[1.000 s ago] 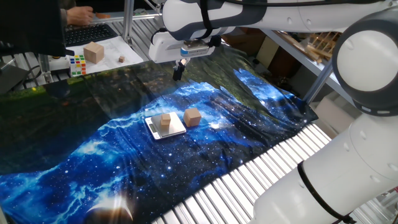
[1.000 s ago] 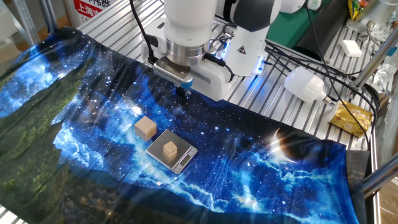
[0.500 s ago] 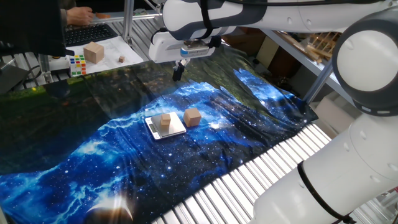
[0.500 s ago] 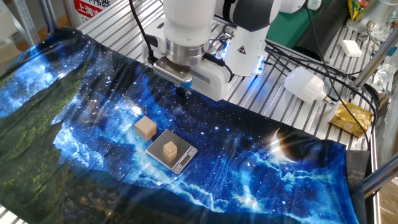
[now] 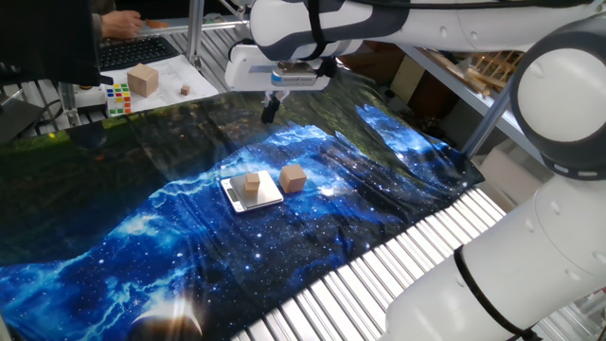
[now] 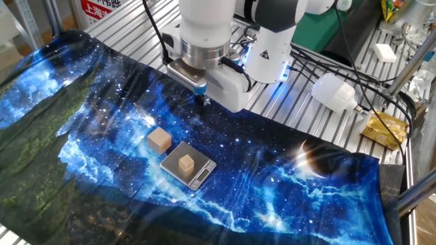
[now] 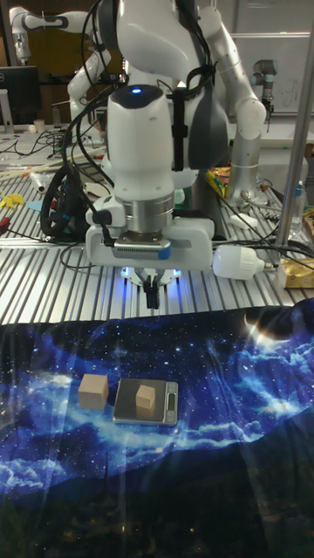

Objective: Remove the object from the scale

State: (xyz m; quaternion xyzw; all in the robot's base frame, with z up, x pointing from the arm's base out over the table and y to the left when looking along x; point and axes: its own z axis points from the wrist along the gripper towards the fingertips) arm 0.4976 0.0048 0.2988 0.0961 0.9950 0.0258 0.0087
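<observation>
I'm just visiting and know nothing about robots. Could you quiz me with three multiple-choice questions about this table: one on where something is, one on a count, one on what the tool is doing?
1. Where is the small tan block?
A. on the scale
B. on the bare cloth
C. in the tool

2. How many wooden blocks lie on the starry cloth, scale included?
A. one
B. two
C. four

3. What is the tool holding?
A. the scale
B. the tan block
C. nothing

Answers:
1. A, it stands on the silver plate.
2. B, the tan block and the reddish-brown cube beside the scale.
3. C, it hangs above the cloth, apart from both blocks, fingers together.
</observation>
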